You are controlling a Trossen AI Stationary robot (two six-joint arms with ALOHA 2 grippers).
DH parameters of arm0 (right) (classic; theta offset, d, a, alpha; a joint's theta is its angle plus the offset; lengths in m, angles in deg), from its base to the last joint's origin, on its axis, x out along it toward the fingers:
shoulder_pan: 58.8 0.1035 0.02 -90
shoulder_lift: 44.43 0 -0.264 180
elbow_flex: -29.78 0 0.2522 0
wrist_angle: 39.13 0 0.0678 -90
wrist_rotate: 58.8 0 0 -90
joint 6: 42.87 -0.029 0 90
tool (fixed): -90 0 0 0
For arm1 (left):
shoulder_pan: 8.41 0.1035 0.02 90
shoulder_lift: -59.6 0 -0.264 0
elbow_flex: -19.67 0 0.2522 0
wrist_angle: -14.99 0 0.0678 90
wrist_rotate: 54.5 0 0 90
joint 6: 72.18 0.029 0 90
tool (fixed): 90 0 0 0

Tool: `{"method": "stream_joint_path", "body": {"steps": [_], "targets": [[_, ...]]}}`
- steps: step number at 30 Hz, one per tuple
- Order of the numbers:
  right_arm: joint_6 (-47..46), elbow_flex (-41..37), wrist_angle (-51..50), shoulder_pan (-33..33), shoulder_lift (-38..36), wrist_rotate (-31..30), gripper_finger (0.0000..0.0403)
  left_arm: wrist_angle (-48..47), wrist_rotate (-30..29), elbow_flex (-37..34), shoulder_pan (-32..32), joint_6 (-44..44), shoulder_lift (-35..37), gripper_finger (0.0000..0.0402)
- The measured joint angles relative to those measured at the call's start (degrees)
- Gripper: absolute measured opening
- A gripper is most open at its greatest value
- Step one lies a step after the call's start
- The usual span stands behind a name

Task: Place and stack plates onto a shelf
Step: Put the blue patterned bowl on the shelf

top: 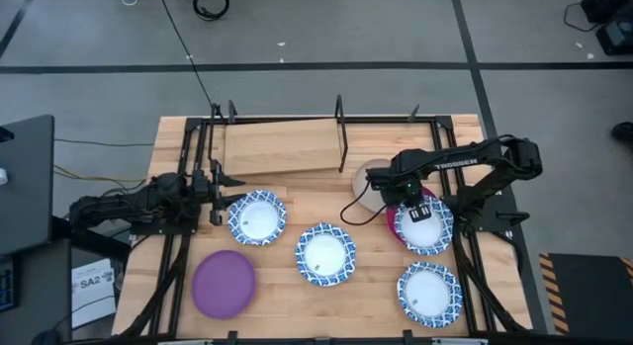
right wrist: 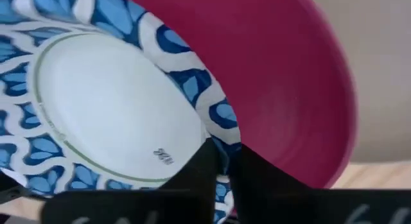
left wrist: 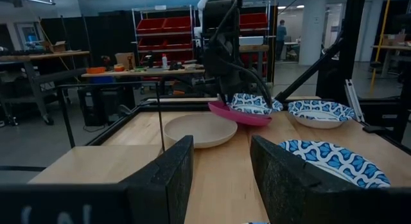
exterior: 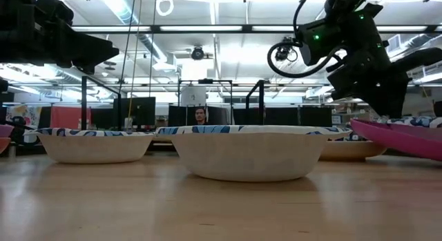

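My right gripper (top: 409, 203) (right wrist: 222, 161) is shut on a blue-and-white plate (top: 426, 224) that lies in a magenta plate (top: 391, 224) (left wrist: 239, 114) right of centre. The magenta plate sits tilted, its edge toward the beige plate (top: 370, 182) raised. My left gripper (top: 219, 199) (left wrist: 221, 153) is open at the table's left, beside another blue-and-white plate (top: 257, 217), touching nothing. The shelf (top: 282, 147), a light plank in a black frame, stands at the far side with nothing on it. My right gripper pinches the blue-and-white plate's rim (right wrist: 221, 147) on the side toward the table's left and far edge. It comes from above, one finger (right wrist: 196, 176) on the plate's inner side, the other (right wrist: 263, 179) over the magenta plate. Whether the magenta rim is also pinched, I cannot tell.
A purple plate (top: 224, 282) lies near left. Two more blue-and-white plates (top: 324, 253) (top: 429, 293) lie at near centre and near right. Black posts (top: 340, 137) rise from the shelf frame. A person (exterior: 200, 115) shows in the room beyond.
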Motion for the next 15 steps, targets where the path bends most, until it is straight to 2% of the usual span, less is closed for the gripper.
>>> {"method": "stream_joint_path", "body": {"steps": [4, 10, 15], "targets": [[0.0, 0.0, -0.7, 0.0, 0.0, 0.0, 0.0009, 0.0, 0.0, 0.0, 0.0, 0.0, 0.0, 0.0162], [0.0, 0.4, -2.3, 0.0, 0.0, -0.1, 0.0012, 0.0, 0.0, 0.0, 0.0, 0.0, 0.0, 0.0162], [0.0, 5.7, -7.0, 0.0, 0.0, -0.2, 0.0009, 0.0, 0.0, 0.0, 0.0, 0.0, 0.0, 0.0162]]}}
